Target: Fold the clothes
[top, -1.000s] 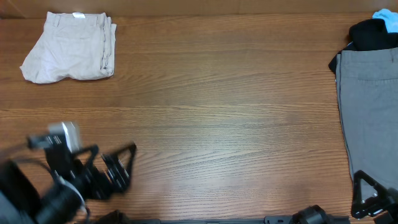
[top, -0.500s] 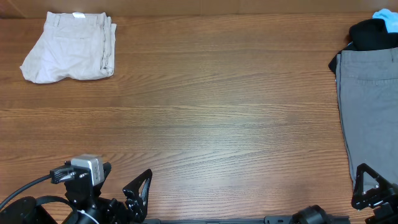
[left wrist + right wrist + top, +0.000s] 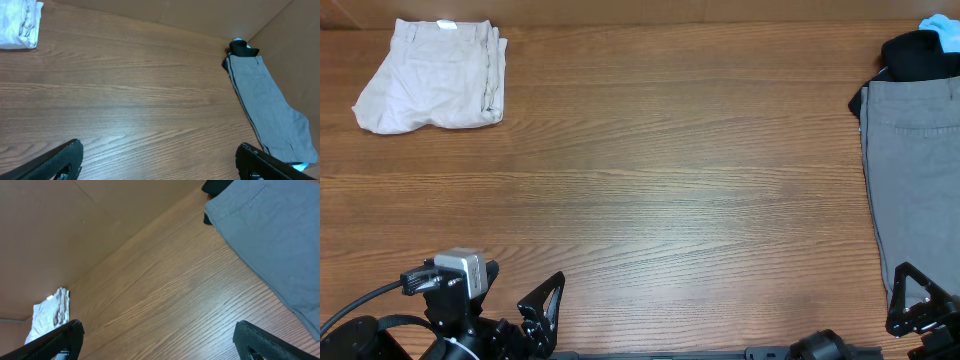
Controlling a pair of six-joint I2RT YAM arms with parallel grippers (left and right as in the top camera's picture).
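- Cream cotton is seen from overhead at the far left corner of the wooden table (image 3: 670,180): the shorts (image 3: 432,77) are laid flat, one leg doubled over the other, with the waistband toward the far edge.
- At the near left edge the left gripper (image 3: 535,305) is found, its jaws spread wide and nothing held between them; it is kept well apart from the shorts.
- At the near right corner the right gripper (image 3: 920,305) is shown only in part, beside the lower end of a grey garment (image 3: 915,170) that is stretched along the right side. A black garment (image 3: 920,55) and a bit of blue cloth (image 3: 942,32) are piled at its far end.
- From the left wrist, the left gripper's two dark fingers (image 3: 55,165) are seen at the bottom corners, spread far apart over bare wood. The shorts are cut off by the upper left corner, and the grey garment is laid along the right.
- From the right wrist, the right gripper's fingers (image 3: 265,342) are likewise parted wide, with nothing gripped. The shorts are glimpsed low on the left against a brown wall (image 3: 75,235); the grey garment is spread at upper right.
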